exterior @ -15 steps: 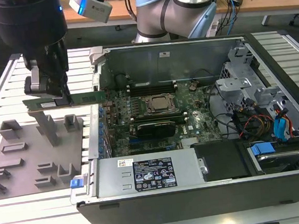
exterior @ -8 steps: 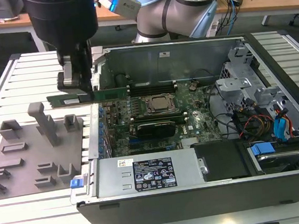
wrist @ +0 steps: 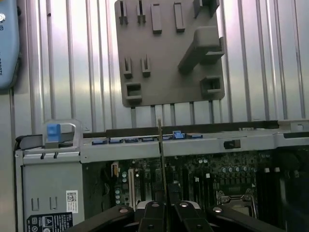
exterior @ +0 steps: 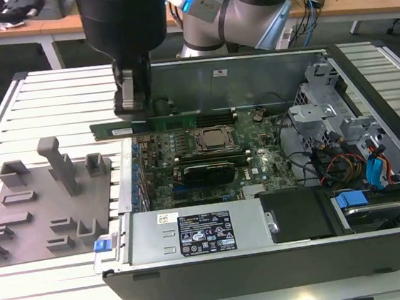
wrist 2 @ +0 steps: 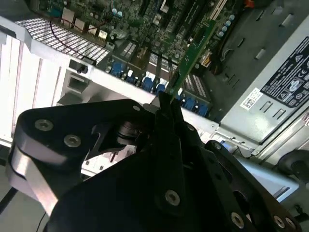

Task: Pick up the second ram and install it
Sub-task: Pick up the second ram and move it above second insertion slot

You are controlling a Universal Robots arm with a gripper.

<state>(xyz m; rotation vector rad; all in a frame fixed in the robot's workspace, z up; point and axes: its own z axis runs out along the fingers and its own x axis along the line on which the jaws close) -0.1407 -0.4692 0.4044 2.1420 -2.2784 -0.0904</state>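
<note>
Pickup done, install pending. Exterior view: black two-finger gripper (exterior: 137, 108) was clamped on the long thin green RAM stick (exterior: 183, 122), stick level under it, hanging over the green motherboard (exterior: 262, 159) in the open grey computer case (exterior: 269, 264); wrist pointed straight down. Second wrist view: stick (wrist 2: 193, 48) ran out ahead of the gripper (wrist 2: 166, 100), apparently unseated. First wrist view: stick (wrist: 161, 145) edge-on, grey plastic fixture (wrist: 164, 53) beyond the tip.
</note>
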